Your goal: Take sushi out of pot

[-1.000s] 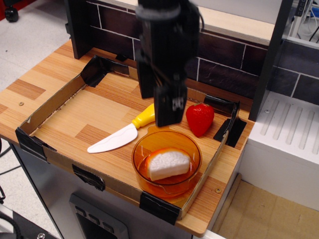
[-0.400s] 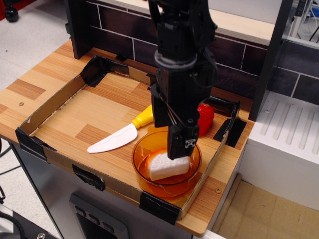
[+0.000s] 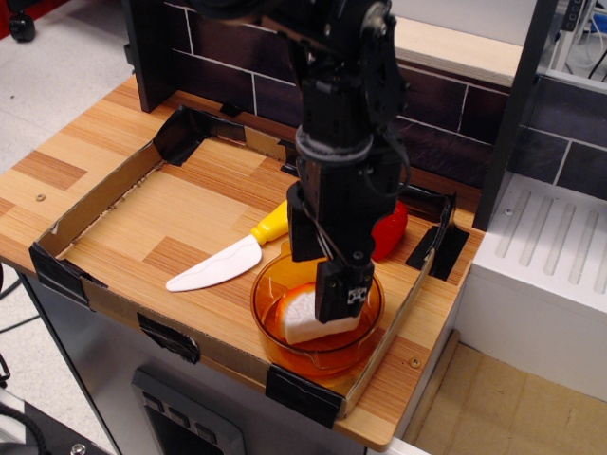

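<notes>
The sushi point(image 3: 300, 322), a white rice block with an orange strip along its left side, lies inside the translucent orange pot point(image 3: 263, 305) at the front right of the cardboard-edged board. My gripper point(image 3: 320, 287) has come down into the pot from above. Its jaws are open. The front finger point(image 3: 341, 294) covers the right part of the sushi and the back finger stands behind it, so the sushi lies partly between them. I cannot tell whether the fingers touch it.
A red strawberry point(image 3: 392, 230) sits just behind the pot, partly hidden by the arm. A white knife with a yellow handle point(image 3: 216, 266) lies left of the pot. A low cardboard wall point(image 3: 99, 202) rings the board. A dark brick wall point(image 3: 436, 114) stands behind.
The gripper has moved almost straight down, from above the back of the pot into the pot over the sushi. The sushi and the pot have not moved.
</notes>
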Controlling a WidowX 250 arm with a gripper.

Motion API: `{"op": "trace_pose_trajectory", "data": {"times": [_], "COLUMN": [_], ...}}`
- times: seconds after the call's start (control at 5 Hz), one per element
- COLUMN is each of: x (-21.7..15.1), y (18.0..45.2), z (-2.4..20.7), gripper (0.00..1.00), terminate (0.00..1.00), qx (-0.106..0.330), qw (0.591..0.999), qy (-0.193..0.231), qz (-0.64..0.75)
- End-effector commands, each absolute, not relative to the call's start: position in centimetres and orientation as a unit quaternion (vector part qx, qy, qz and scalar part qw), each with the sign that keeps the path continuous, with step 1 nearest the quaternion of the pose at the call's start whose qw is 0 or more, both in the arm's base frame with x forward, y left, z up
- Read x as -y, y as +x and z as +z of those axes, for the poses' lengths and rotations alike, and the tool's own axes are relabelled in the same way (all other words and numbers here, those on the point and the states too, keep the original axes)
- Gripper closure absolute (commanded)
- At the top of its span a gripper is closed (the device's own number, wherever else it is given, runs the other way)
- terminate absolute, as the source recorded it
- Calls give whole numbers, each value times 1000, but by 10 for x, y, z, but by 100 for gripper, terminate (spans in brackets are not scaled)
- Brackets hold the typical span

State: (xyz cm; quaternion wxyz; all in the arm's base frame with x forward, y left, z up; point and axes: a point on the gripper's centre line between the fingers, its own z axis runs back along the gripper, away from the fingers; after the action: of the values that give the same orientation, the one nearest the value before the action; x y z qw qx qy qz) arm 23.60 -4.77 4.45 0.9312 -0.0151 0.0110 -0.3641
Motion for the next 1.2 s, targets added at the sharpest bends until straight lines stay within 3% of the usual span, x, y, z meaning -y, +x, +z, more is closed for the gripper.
{"op": "trace_pose_trajectory", "data": {"times": [0.0, 0.4, 0.6, 1.0], "x": [44, 46, 46, 36], "y": [239, 234, 231, 233], "z": [34, 26, 30, 57], "gripper": [0, 0, 100, 100], "terminate": [0, 0, 0, 0], "qx": [-10, -16, -3, 40], "qw": [930, 929, 930, 939], "qy": [-2, 11, 12, 15], "qz": [-369, -371, -368, -341]}}
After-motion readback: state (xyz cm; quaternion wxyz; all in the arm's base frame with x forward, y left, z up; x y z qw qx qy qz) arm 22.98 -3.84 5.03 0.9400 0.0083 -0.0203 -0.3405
